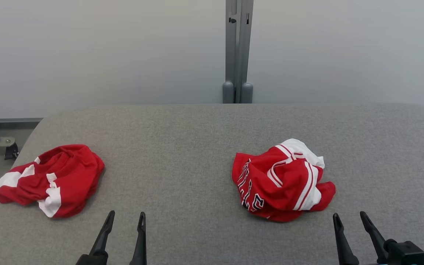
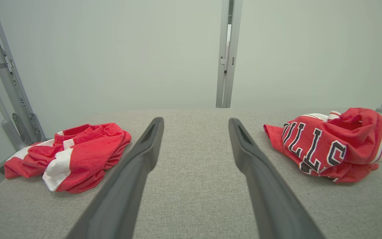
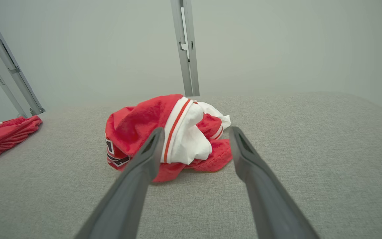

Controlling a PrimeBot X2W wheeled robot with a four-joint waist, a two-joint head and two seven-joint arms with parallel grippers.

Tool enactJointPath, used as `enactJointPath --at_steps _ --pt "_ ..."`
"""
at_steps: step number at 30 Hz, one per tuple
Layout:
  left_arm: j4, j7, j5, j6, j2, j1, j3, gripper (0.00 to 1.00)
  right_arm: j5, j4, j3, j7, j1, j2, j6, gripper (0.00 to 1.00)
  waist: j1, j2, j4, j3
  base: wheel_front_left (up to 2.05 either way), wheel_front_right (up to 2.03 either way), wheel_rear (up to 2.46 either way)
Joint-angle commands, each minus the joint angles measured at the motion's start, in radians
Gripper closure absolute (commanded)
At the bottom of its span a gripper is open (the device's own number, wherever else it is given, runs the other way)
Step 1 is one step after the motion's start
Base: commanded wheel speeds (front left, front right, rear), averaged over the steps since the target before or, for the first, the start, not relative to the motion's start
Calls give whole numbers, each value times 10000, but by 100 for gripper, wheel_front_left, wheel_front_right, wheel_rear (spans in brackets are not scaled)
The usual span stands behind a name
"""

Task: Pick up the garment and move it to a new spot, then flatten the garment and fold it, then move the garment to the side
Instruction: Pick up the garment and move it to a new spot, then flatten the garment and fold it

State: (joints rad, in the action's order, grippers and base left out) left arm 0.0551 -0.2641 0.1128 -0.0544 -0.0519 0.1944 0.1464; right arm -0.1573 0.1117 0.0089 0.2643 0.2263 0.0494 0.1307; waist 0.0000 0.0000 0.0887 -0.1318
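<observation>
Two crumpled red-and-white garments lie on the grey table [image 1: 204,140]. The lettered jersey [image 1: 282,180] sits right of centre, its black-and-white letters facing front-left [image 2: 327,146]. Plain red shorts with white patches [image 1: 50,180] lie near the left edge. My left gripper [image 1: 125,219] stands open near the front edge, between the two garments, nothing between its fingers [image 2: 196,124]. My right gripper [image 1: 350,219] is open too, just in front and right of the jersey [image 3: 174,136], which shows between its fingertips [image 3: 196,132] without touching.
A grey metal post [image 1: 237,51] rises behind the table against a pale wall. Slanted metal frame bars [image 2: 8,89] stand off the table's left side. The table's left edge runs close beside the shorts.
</observation>
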Motion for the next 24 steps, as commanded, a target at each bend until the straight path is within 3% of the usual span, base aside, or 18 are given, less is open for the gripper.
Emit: enactJointPath --at_steps 1,24 --pt "22 -5 -29 -63 11 -52 -12 0 37 7 7 3 -5 18 1 0 0 0 -27 12 0 0 0" --pt "176 -5 -1 173 13 -247 370 0 70 84 -61 3 -104 18 1 0 0 0 -206 124 0 0 0"
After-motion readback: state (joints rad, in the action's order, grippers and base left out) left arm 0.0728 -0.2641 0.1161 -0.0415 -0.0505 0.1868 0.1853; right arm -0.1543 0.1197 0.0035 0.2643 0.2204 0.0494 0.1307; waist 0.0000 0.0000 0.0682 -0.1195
